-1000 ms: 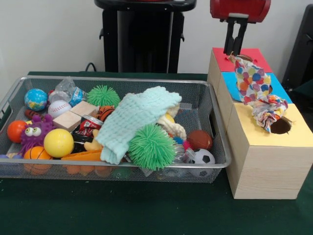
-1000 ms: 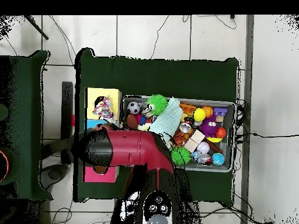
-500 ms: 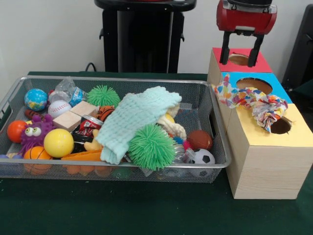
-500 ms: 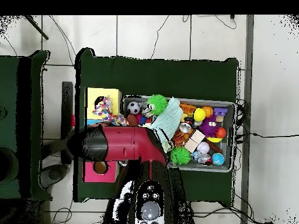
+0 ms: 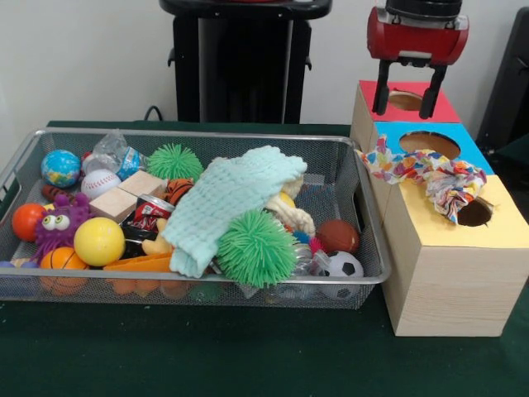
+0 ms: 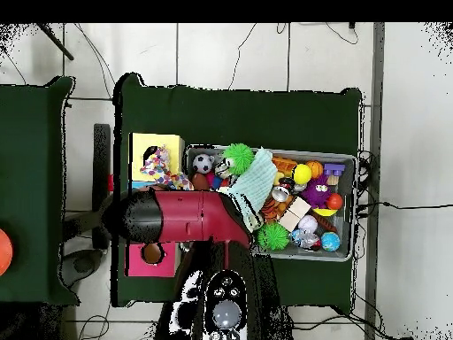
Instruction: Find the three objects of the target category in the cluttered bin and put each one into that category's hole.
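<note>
Patterned cloth, a rag of coloured dots and hearts, lies draped over the wooden sorting box at the right of the wire mesh bin. It looks limp and crumpled; one end sags over the box's left edge toward the bin, the middle crosses the near rim of the hole in the blue panel, and the bunched end sits at the rim of the hole in the yellow panel. None of it is down either hole as far as I can see.

My red-bodied gripper hangs above the red panel at the far end of the box, fingers apart and empty.

I judge the step in hand to be the drop-off of this cloth, and it is not finished. The next move, as I read it, calls for coming back down on the cloth, pinching the bunched part and pushing it into its hole. A loose tail could catch on the rim.

In the bin a pale mint knitted cloth lies over the clutter, beside a green spiky ball, and looks like another candidate.
</note>
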`<state>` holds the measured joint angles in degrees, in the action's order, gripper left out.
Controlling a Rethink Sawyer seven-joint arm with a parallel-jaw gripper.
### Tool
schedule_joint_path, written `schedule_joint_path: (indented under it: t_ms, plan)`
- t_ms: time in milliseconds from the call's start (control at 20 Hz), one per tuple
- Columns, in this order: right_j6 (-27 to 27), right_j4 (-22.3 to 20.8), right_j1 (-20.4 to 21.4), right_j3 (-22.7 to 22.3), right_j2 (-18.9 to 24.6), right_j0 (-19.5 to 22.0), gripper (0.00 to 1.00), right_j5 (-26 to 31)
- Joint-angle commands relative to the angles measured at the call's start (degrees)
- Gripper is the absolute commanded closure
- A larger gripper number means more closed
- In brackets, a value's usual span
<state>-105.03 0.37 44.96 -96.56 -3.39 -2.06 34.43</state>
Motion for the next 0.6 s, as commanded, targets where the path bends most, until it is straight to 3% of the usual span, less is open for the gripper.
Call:
schedule_joint_path:
  t_ms: [50,250,550,600]
  plan:
    - [-12.3,2.6,-2.5,3.2,1.4,-0.8,0.0,-2.4]
    - [-13.0,3.0,-2.1,4.7,0.7,-1.9,0.0,0.0]
    - [-12.5,3.5,-3.5,5.8,0.7,-2.3,0.0,-1.3]
    - [-11.9,4.0,-3.6,5.6,0.8,-2.2,1.0,-2.1]
